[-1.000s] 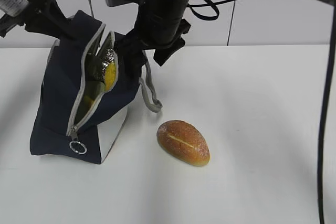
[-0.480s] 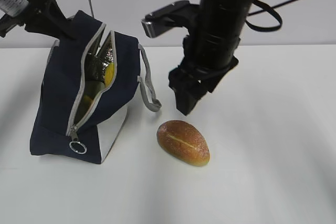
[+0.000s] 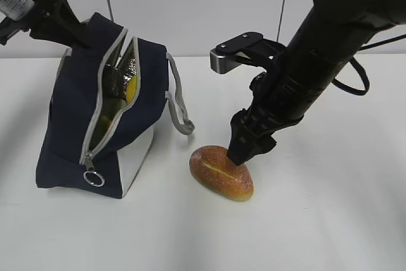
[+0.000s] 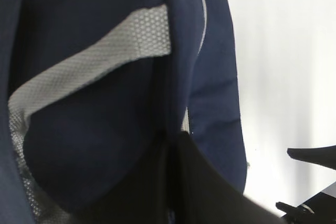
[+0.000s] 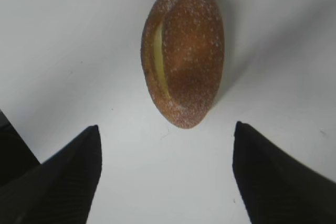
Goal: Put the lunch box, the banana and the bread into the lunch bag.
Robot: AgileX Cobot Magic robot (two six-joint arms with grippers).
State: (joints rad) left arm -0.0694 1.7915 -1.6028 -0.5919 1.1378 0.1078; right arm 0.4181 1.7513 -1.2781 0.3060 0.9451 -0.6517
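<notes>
Setting: robot test bench, lab-like; plain white table (image 3: 330, 220) with pale panelled wall (image 3: 190, 4) behind it, black cabled robot arm (image 3: 317, 49) above the table

readable text: none in any view
white tag on the black left arm (image 3: 14, 1): carries small dark marks, too small and blurred to read
navy blue fabric lunch bag with grey zipper (image 3: 70, 125): no print or brand visible
golden-brown oval bread roll (image 3: 221, 172): no label
</notes>
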